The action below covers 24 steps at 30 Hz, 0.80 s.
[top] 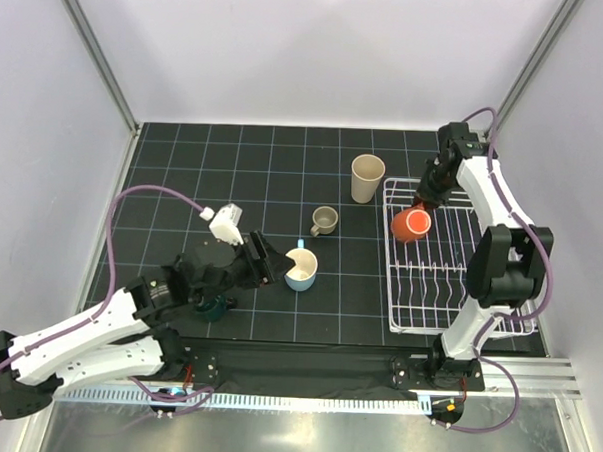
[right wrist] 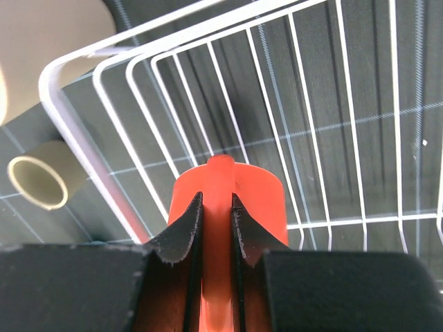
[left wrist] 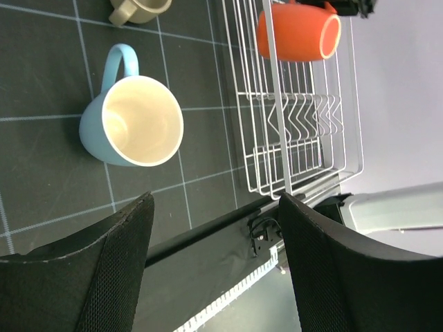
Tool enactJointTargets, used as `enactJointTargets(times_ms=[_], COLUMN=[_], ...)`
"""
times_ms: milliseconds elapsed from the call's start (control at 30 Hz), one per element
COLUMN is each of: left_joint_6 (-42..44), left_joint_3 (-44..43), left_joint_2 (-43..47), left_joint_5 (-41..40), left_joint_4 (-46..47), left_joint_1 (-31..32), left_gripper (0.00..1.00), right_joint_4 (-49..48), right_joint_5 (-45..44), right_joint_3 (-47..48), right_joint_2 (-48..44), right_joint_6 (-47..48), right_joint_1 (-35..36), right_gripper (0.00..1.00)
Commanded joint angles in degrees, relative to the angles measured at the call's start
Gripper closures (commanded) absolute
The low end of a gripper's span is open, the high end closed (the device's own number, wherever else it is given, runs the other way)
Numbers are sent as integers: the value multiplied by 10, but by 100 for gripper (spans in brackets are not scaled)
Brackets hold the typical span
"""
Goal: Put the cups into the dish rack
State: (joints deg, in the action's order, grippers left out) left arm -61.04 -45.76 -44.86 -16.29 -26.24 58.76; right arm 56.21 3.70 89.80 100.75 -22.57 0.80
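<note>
1. A black mat (top: 234, 163) with a thin white grid covers the work surface.
2. Plain pale panels enclose it: back wall (top: 319, 47), left wall (top: 34, 154), right wall (top: 585, 148).
3. Grey metal uprights mark the rear corners: left post (top: 94, 52), right post (top: 534, 61).
4. A bare metal tabletop (top: 322, 437) shows along the near edge.
5. The light is soft and even.

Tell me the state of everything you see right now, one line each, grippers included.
dish rack: flat on the table
orange cup: tipped sideways over the rack, gripped by its handle
blue mug: upright on the table, empty
taupe mug: upright on the table
beige tumbler: upright beside the rack
teal mug: mostly hidden under the left arm
left gripper: open, empty
right gripper: shut on the orange cup
</note>
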Motion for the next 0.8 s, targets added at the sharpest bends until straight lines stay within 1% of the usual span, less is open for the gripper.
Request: enactJointTargets(times_ms=[0,167,300,333,433,767], left_joint_6=[7,23,26,27,26,14], left_joint_3=[6,-6,-17,-21,-27,-26], left_joint_2=[-8,-29,-49,-52,-66,-94], left_joint_5=[21,16,17,21,32,47], left_joint_4=[44,43,41,40,41,48], left_joint_1=[1,1,1,1,1,1], left_gripper=[29,29,29,28,29,29], right_joint_4=[-13,-16,-1,2,9,64], right_joint_5=[20,34,56,61,77,77], right_joint_3=[38,38,46,44,39,42], right_joint_2=[9,29,45,47,52,51], right_joint_6=[5,-3,-1,-2,2,41], right_joint_1=[0,-1,0,-16,-17,-20], right_gripper=[96,96,96,96,96,96])
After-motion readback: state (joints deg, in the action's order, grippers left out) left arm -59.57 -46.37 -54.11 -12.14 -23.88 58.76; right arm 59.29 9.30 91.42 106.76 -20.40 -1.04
